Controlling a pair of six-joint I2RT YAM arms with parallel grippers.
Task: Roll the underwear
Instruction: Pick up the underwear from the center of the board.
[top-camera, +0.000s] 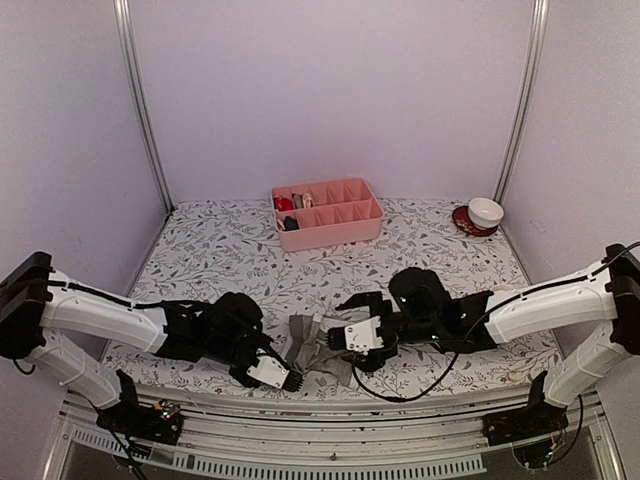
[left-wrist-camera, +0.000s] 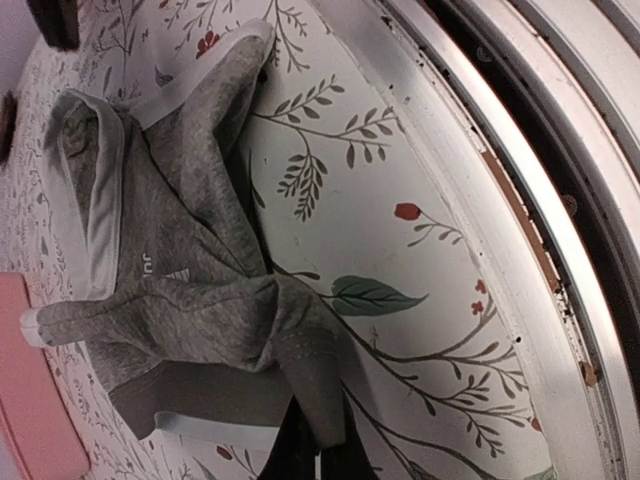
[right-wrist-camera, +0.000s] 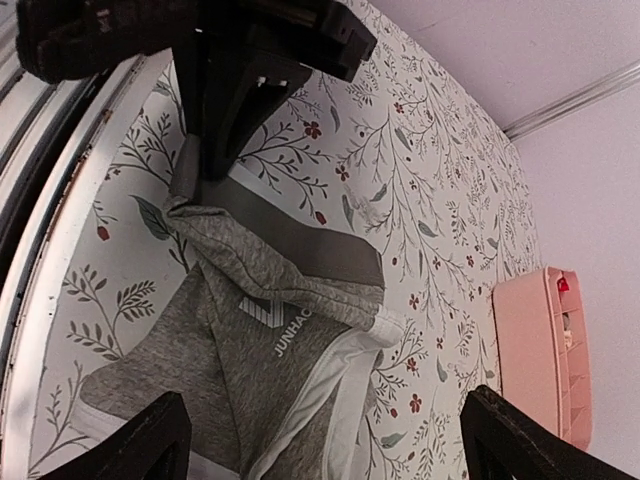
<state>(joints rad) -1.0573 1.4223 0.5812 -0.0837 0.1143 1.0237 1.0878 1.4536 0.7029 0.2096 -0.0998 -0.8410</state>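
Underwear (top-camera: 315, 345) (left-wrist-camera: 170, 300) (right-wrist-camera: 250, 330) of soft grey cloth with a pale waistband (right-wrist-camera: 320, 390) lies crumpled at 6 o'clock on the floral-printed worktop (top-camera: 220, 260), close to its near edge, between the two claws. The left claw (top-camera: 291, 381) (left-wrist-camera: 310, 455), at 7 o'clock of the heap, is clenched on a pulled-up fold of the grey cloth. The right claw (top-camera: 337, 342) (right-wrist-camera: 328, 400) hangs at 3 o'clock of it, released, its fingers (right-wrist-camera: 150, 440) spread wide with cloth lying between them; whether they touch it I cannot tell. A pink divided plastic tray (top-camera: 345, 228) stands well apart at 12 o'clock.
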